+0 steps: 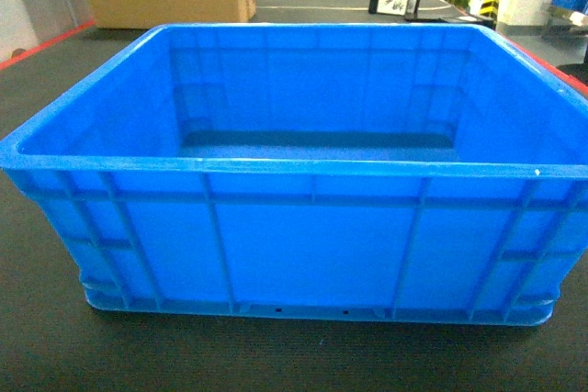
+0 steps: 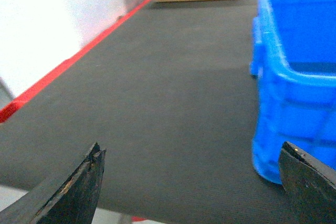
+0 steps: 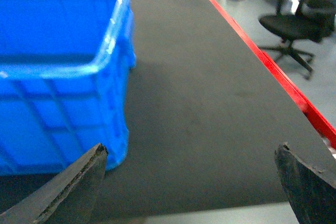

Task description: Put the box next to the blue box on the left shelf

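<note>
The box (image 1: pixel 294 172) sits on the counter (image 2: pixel 157 87) between both hands — left hand (image 2: pixel 194 182) off its left end, right hand (image 3: pixel 191 182) off its right — both spread wide, gripping nothing, equally near.

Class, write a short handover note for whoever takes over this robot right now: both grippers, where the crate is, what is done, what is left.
Left gripper: open, empty, beside the crate's left end, not touching it.
Right gripper: open, empty, beside the crate's right end, not touching it.
Blue crate: empty, sitting upright on the dark mat straight ahead of the robot, between the two arms.
Done: arms are set on either side of the crate.
Left: grip the crate on both sides, lift it, carry it to the left shelf and set it next to the blue box there. Neither shelf nor that box is in view.
</note>
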Controlling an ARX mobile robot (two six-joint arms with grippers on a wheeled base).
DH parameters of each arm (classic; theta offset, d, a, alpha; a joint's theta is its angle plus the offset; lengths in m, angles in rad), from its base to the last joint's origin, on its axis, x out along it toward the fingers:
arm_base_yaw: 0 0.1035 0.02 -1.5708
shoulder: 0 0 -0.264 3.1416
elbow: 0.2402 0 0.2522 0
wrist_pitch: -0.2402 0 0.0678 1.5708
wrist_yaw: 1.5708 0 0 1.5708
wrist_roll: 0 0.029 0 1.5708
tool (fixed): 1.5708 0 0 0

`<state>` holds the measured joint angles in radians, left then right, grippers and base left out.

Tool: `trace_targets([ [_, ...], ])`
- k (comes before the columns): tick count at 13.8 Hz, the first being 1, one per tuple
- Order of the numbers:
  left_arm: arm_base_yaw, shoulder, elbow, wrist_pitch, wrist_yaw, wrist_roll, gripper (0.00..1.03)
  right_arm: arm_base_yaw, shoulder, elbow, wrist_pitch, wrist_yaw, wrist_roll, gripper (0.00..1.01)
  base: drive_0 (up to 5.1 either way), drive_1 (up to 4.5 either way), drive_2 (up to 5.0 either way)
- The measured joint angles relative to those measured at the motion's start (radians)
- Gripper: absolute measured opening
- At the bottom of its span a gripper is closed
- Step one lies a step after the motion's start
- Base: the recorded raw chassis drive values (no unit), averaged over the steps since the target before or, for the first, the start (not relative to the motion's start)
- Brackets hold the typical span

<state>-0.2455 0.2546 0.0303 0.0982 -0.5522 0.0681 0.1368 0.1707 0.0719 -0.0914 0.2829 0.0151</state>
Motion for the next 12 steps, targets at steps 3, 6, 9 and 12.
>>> trace_targets([
  [3,0.018,0.096,0.016,0.1,-0.103,0.018,0.98,0.036,0.13,0.036,0.089,0.121,0.0,0.98,0.0,0.0,0.0],
  [6,0.109,0.623,0.344,0.333,0.068,0.025,0.98,-0.03,0.631,0.393,0.192,-0.007,0.035,0.98,0.0,0.0,0.0],
  [9,0.097,1.064,0.797,-0.016,0.222,-0.095,0.98,-0.079,1.062,0.841,-0.087,-0.174,0.174,0.98,0.0,0.0,0.0],
  [12,0.132,1.361,1.145,-0.298,0.253,-0.2,0.98,-0.032,1.351,1.15,-0.322,-0.266,0.259,0.98,0.0,0.0,0.0],
])
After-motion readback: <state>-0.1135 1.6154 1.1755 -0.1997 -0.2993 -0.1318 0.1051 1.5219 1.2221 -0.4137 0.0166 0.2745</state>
